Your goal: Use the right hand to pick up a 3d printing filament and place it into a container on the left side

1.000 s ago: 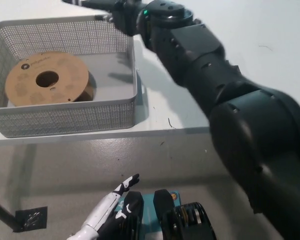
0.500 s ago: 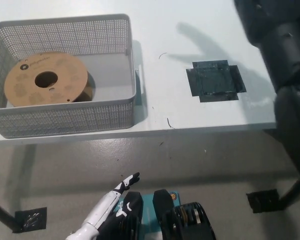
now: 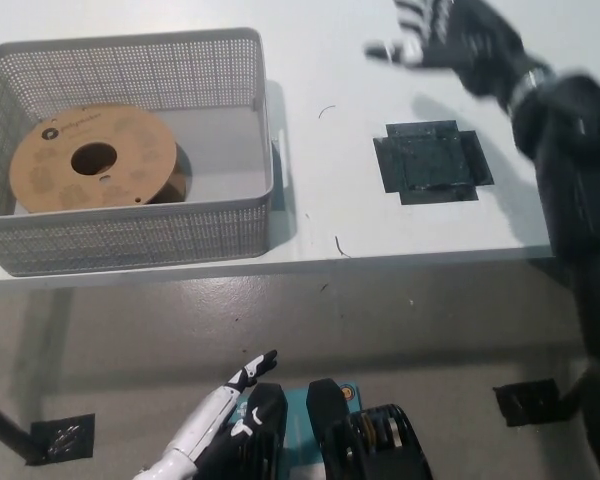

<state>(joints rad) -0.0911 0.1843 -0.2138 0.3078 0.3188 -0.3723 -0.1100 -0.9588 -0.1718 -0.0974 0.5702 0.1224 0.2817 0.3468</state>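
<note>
A filament spool (image 3: 93, 160) with brown cardboard sides lies flat in the grey mesh basket (image 3: 250, 120) at the table's left. My black right hand (image 3: 450, 35) is blurred at the top right, above the white table and a dark square mat (image 3: 432, 161). Its fingers are spread and it holds nothing. It is far from the spool. My white left hand (image 3: 215, 410) rests low at the bottom left, below the table edge, fingers extended.
The white table (image 3: 330, 215) runs across the upper part of the view, with its front edge at mid-height. Grey floor lies below it, with a dark table foot (image 3: 525, 402) at the lower right.
My right arm has swung away from above the basket to the right. Half a second ago only the arm showed at the right edge; now the hand is in view at the top right.
</note>
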